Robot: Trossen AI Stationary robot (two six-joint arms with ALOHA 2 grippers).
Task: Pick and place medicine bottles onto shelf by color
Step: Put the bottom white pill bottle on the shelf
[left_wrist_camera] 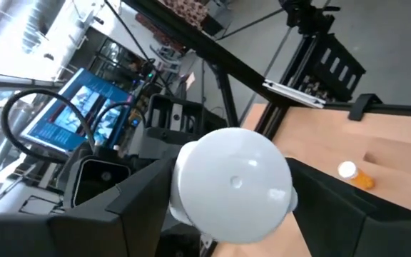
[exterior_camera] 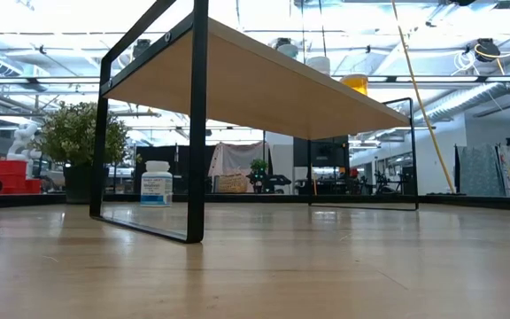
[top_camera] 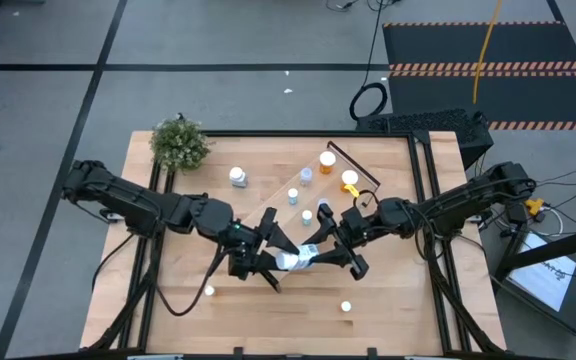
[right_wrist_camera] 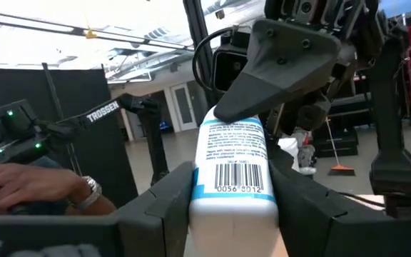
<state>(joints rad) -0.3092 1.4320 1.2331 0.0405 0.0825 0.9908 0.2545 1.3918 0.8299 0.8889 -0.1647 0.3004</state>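
A larger white bottle with a printed label (top_camera: 293,261) is held between my two grippers, clear of the table, just in front of the shelf's near end. My left gripper (top_camera: 276,261) is shut on its cap end and my right gripper (top_camera: 314,256) on its base end. The light-wood shelf (top_camera: 320,190) stands at the table's middle on its black brackets, with several small orange, pale blue and white bottles on its top. Another white bottle (top_camera: 237,178) stands upright on the table left of the shelf. My left gripper pinches the bottle's white cap end (left_wrist_camera: 191,178) between its two fingers, coming level from the table's left. The cap faces back along the fingers, and the bottle is clear of the table. My right gripper has the bottle's base end (right_wrist_camera: 230,203) between its two fingers, one on each side of the labelled body, coming from the table's right. The bottle points away from it toward the left gripper's finger (right_wrist_camera: 277,50).
A small green bushy plant (top_camera: 180,145) stands at the far left corner. Two tiny bottles lie on the near part of the table (top_camera: 209,291) (top_camera: 346,307). An orange bottle (left_wrist_camera: 355,175) lies on the wood. A person's hand (right_wrist_camera: 27,182) shows beyond the table.
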